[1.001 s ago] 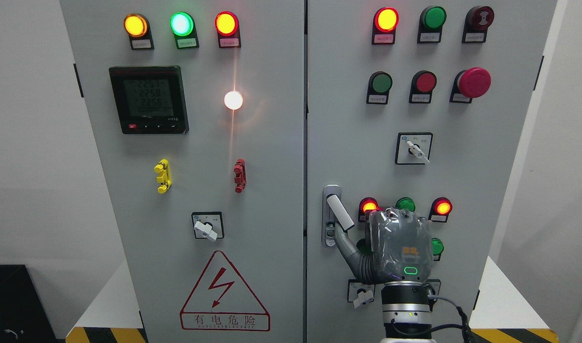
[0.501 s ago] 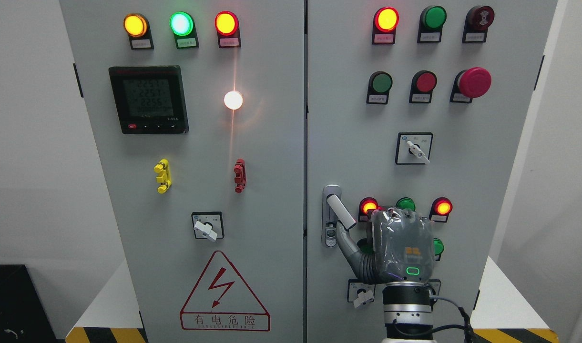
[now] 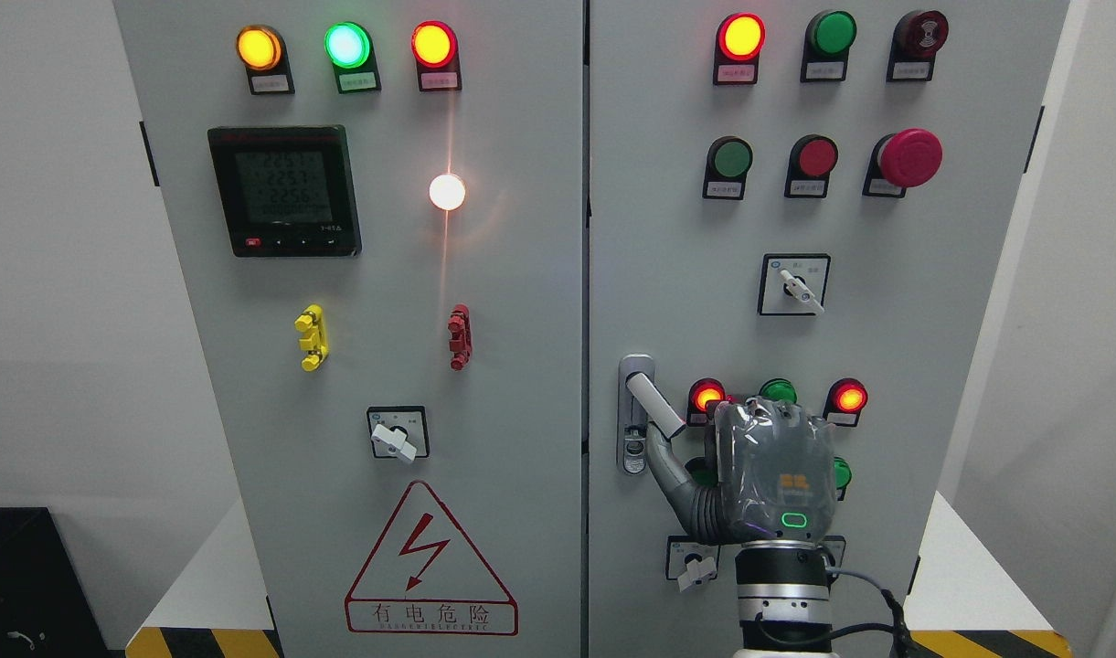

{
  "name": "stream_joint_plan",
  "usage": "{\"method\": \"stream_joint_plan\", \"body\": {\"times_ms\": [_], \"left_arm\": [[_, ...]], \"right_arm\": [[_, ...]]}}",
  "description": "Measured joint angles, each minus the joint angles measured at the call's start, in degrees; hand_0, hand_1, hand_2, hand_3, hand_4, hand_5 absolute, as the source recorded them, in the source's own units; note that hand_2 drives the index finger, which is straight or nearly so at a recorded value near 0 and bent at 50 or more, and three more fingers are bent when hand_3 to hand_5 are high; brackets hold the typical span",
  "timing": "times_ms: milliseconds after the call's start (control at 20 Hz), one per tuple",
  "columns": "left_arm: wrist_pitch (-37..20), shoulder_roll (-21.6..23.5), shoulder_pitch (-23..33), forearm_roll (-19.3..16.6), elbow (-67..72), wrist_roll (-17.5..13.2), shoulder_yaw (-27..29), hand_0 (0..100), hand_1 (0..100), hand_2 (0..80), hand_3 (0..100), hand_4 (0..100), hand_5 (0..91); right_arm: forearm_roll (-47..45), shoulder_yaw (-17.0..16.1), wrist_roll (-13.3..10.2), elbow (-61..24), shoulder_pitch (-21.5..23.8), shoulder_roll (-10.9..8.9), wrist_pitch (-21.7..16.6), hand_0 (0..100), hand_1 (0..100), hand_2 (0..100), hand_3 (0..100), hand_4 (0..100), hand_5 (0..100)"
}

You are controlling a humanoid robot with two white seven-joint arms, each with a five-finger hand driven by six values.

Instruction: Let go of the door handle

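I have the right hand raised in front of the right-hand cabinet door, its arm coming up from the bottom edge right of the middle; I see the back of the palm, with a green light glowing near the wrist. The thumb reaches up and to the left until its tip sits at the lower end of the door handle; the other fingers are hidden behind the palm, so I cannot tell whether the hand grips the handle or merely rests beside it. The handle is a pale lever on a metal plate near the door's left edge, tilted so that its free end points down and to the right, just left of a lit red lamp. A green lamp peeks above the knuckles, and another lit red lamp stands to the right of it; a rotary switch shows below the hand at the left of the wrist. On the left door I see a digital meter, a second rotary switch and a red warning triangle; the left arm is out of sight.
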Motion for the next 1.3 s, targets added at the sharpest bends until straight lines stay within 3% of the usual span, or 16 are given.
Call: {"method": "stream_joint_plan", "body": {"times_ms": [1302], "left_arm": [[0.0,0.0,0.0,0.0,0.0,0.0,0.0,12,56,0.0,0,0,0.0]], "right_arm": [[-0.4,-0.4,-0.7,-0.5,0.0,0.00,-0.1,43,28,100,100,95,100]]}}
